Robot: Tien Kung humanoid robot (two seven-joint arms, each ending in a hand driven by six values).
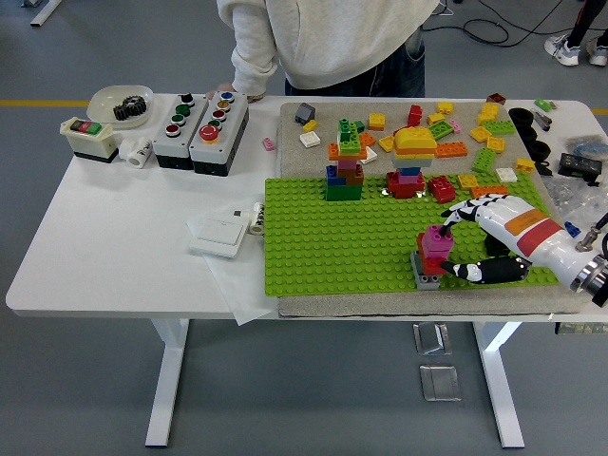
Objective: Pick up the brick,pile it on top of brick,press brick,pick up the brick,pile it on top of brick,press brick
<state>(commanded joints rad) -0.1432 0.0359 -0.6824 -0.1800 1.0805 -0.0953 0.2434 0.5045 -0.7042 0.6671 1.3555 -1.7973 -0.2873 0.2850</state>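
We see the right hand (465,242) with one finger at the pink brick (437,241), atop the stack on the green plate (323,247).

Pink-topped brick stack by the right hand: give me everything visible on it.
The brick stack is a small plastic-looking tower: grey brick at the bottom, red in the middle, pink on top with its studs showing. It stands upright on the green baseplate near that plate's front right edge. The right hand reaches it from the right, one finger at the pink top and one low beside the base. Whether it grips cannot be told.
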